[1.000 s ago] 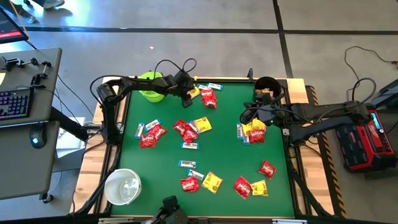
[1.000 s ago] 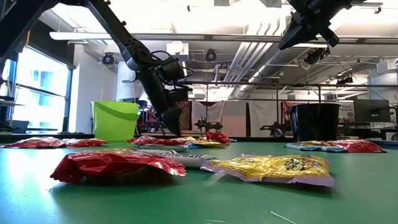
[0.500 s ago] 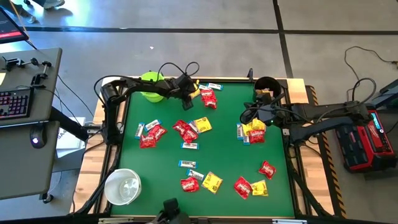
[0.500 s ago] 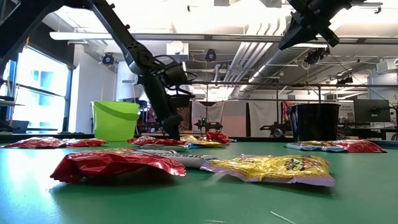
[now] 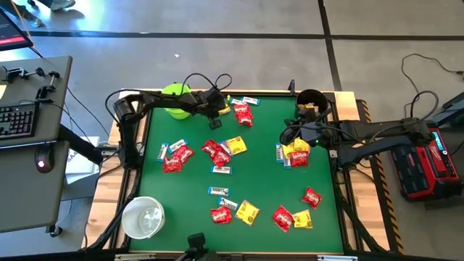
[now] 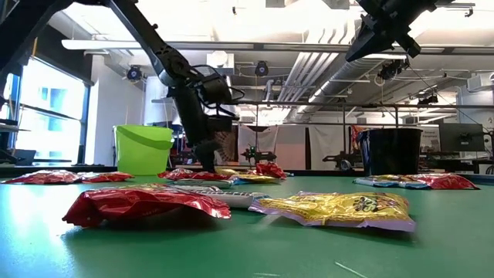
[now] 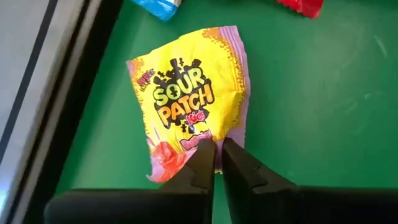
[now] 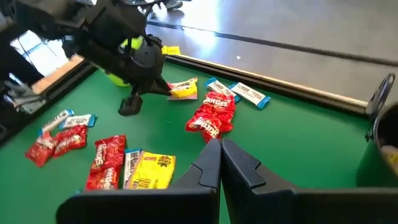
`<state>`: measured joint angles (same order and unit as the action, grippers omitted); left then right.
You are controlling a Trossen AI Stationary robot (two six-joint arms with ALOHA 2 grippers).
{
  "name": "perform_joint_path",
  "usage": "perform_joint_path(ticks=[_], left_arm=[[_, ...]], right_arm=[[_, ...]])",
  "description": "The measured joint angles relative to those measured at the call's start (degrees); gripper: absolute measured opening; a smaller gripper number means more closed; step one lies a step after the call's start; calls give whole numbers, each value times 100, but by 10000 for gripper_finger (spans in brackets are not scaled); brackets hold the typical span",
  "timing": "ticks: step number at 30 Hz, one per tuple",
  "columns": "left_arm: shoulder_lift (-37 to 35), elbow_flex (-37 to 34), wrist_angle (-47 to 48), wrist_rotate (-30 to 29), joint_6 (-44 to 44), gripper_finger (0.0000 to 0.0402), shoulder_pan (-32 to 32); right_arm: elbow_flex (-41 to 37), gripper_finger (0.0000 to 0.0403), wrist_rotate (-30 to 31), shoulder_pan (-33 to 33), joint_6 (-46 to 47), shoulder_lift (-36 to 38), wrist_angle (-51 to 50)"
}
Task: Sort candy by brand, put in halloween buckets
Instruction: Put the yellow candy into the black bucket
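The left gripper point(image 7: 217, 152) has just been pressed together at the far left of the table, beside the green bucket point(image 5: 174, 99); a second ago its fingers were spread. The near edge of a yellow packet point(image 7: 186, 102) is now pinched between the fingertips, and the packet lies flat on the green mat point(image 5: 261, 181). This is taken to mean that the grab is done and the packet can next be lifted and carried to its bucket. The right gripper point(image 8: 221, 152) is held pressed together with nothing in it, up above the mat near the black bucket point(image 5: 310, 99) at the far right. The white bucket point(image 5: 143, 217) is seen at the near left corner. Many other packets are spread over the mat.
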<state>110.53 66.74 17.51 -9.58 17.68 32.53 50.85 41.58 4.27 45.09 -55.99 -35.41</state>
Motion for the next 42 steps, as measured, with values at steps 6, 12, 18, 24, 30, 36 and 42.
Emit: perform_joint_path(ticks=[6, 12, 18, 24, 30, 36, 42], left_arm=[[-451, 0, 638, 466, -286, 6, 0], [-996, 7, 914, 2188, -1198, 6, 46], [-1428, 13, 851, 3964, -2095, 5, 19], [-1588, 17, 788, 4664, -2748, 5, -160], [-1566, 17, 789, 4865, -3014, 5, -471], [-1566, 17, 629, 4865, -3111, 5, -900], [-1566, 17, 451, 4928, -3112, 5, -1316]], right_arm=[[0, 3, -208, 2, -1229, 0, 157], [0, 54, -769, 2, -2829, -131, 615], [1, 130, -1417, -117, -4031, -756, 1425], [2, 188, -1571, -243, -4734, -1676, 2375], [2, 201, -1570, -243, -5659, -2331, 3564], [2, 195, -1905, -243, -5595, -2625, 3824], [7, 185, -2549, -243, -5010, -2659, 3828]])
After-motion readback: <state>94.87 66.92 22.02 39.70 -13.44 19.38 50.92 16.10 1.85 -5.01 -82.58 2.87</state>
